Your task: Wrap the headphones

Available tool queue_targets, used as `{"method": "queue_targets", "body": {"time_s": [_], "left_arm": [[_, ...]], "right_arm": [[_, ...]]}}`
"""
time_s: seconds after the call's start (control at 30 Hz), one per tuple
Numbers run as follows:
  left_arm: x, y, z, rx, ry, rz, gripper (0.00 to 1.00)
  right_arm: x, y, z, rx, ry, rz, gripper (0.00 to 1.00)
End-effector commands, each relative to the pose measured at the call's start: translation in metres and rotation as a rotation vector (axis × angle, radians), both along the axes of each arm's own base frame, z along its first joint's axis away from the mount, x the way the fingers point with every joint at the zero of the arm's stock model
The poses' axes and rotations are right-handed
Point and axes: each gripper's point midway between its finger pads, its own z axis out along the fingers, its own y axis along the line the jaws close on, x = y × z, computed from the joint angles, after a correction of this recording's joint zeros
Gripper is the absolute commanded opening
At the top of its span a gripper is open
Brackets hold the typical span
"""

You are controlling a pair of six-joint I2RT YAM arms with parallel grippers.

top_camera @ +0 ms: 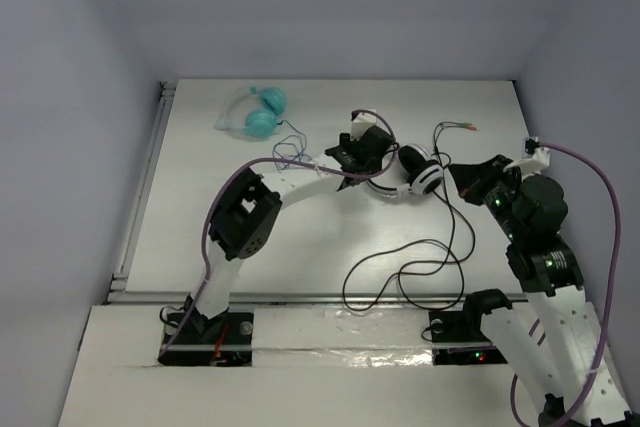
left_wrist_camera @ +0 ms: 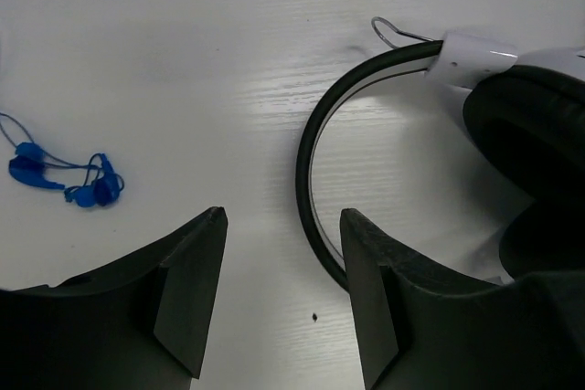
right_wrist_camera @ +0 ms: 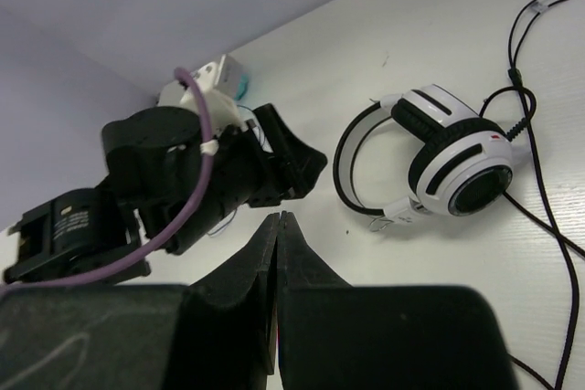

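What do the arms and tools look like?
The left arm and right arm have white link shells, black joint housings and a purple cable trailing along each. Small green lights show on the right arm's joints. The left tool and right tool have matte black, wedge-shaped fingers.

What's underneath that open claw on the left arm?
Bare white table shows between the open fingers of the left gripper. The black headband of the black-and-white over-ear headphones curves past one finger, which hides its lower end.

The overhead view looks down on the worktop (top_camera: pixel 200 207) from high behind its near edge. The left wrist view sits close above it, and the right wrist view looks across from farther. All share the headphones (top_camera: pixel 425 175).
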Motion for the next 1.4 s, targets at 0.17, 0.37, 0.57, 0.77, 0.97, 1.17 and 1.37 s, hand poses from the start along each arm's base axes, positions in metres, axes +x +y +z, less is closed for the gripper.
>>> {"method": "queue_targets", "body": {"time_s": [0.17, 0.37, 0.57, 0.77, 0.97, 1.17, 1.37], "left_arm": [[0.013, -0.020, -0.012, 0.028, 0.041, -0.001, 0.52], [0.012, -0.018, -0.045, 0.084, 0.084, -0.003, 0.52], [0.011, -0.023, -0.064, 0.124, 0.106, -0.012, 0.52], [0.013, -0.022, -0.080, 0.156, 0.122, -0.005, 0.50], [0.012, -0.026, -0.091, 0.144, 0.142, -0.002, 0.30], [0.014, -0.012, -0.073, 0.147, 0.110, 0.014, 0.00], [0.030, 0.038, 0.062, 0.038, -0.023, -0.033, 0.00]], "right_arm": [[0.004, 0.010, 0.008, 0.010, -0.061, 0.054, 0.00], [0.004, 0.014, 0.006, 0.021, -0.063, 0.079, 0.00], [0.005, 0.019, 0.002, 0.033, -0.060, 0.100, 0.00], [0.005, 0.022, 0.001, 0.044, -0.062, 0.116, 0.00], [0.005, 0.022, 0.004, 0.048, -0.072, 0.114, 0.00], [0.006, 0.022, 0.005, 0.049, -0.072, 0.116, 0.00], [0.009, 0.029, 0.002, 0.052, -0.071, 0.155, 0.00]]}}
